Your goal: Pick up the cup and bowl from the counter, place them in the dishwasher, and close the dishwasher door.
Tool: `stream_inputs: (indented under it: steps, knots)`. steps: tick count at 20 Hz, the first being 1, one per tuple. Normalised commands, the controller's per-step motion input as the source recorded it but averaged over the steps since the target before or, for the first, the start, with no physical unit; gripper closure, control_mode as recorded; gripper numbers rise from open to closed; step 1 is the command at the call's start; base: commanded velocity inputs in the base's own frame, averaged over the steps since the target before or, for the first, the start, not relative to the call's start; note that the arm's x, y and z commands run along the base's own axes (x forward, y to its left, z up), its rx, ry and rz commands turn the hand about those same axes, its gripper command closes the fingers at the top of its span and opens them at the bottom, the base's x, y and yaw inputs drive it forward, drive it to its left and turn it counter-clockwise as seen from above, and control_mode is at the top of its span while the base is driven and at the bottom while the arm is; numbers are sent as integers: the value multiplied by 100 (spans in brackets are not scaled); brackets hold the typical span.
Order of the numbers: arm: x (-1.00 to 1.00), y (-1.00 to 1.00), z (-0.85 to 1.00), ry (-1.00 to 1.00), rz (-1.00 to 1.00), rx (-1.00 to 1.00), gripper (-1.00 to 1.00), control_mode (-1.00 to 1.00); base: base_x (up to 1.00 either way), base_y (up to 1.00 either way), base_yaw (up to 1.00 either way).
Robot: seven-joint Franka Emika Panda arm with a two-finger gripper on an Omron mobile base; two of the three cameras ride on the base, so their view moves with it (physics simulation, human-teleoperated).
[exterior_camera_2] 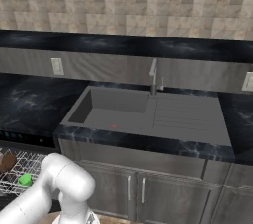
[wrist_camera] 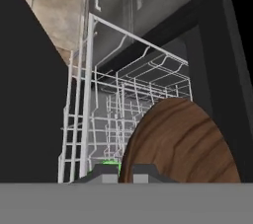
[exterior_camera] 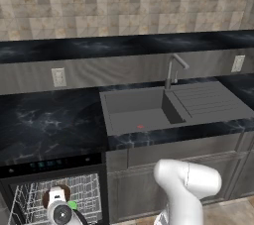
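Observation:
The dishwasher (exterior_camera: 54, 165) at the lower left stands open, and its white wire rack (exterior_camera: 89, 189) shows. My gripper (wrist_camera: 124, 172) is low over the rack and shut on the rim of the wooden bowl (wrist_camera: 183, 141), which stands on edge right in front of the fingertips. From the base the bowl (exterior_camera: 50, 197) (exterior_camera_2: 6, 161) shows brown among the rack wires. The green cup (exterior_camera: 73, 204) (exterior_camera_2: 24, 180) sits in the rack beside it, and a sliver of the cup (wrist_camera: 111, 164) peeks out above my left fingertip. The dishwasher door is in view. The black counter (exterior_camera: 44, 120) runs above.
A grey sink (exterior_camera: 144, 112) with a faucet (exterior_camera: 173, 70) is set into the counter to the right of the dishwasher. Grey cabinets (exterior_camera_2: 148, 188) stand below it. My own white arm (exterior_camera: 186, 184) crosses the foreground. Rack wires (wrist_camera: 123, 94) surround the bowl closely.

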Motion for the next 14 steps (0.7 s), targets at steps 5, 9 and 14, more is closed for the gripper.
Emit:
stream_inputs:
  steps: [5, 9, 14]
  knots:
    - [35, 3, -36, 4, 0, 7, 100, -100, 0, 0, 0]
    - [31, 13, -40, 4, 0, 3, 100, -100, 0, 0, 0]
    - [19, 28, -45, 3, 0, 0, 100, -100, 0, 0, 0]
